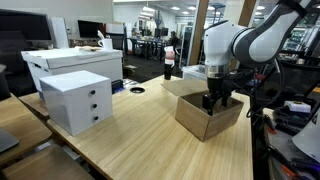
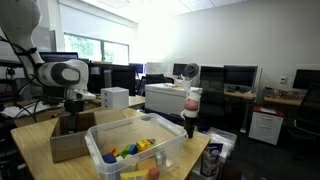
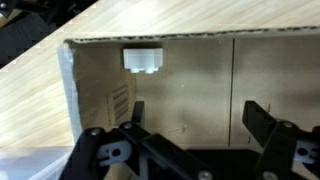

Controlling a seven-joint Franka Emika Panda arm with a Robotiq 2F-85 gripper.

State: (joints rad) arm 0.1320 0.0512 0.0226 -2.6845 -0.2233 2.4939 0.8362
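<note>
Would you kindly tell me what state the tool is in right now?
Tool: open, holding nothing, over the cardboard box with a white block inside.

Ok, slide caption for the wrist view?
Open black gripper facing into an open brown cardboard box with a small white block inside.

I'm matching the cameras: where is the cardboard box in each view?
Exterior view: box, right of centre.
Exterior view: box, lower left, beside the clear bin.
Wrist view: box fills the frame, open top facing the camera.
Shared landmark: the open hand at the box's top.
</note>
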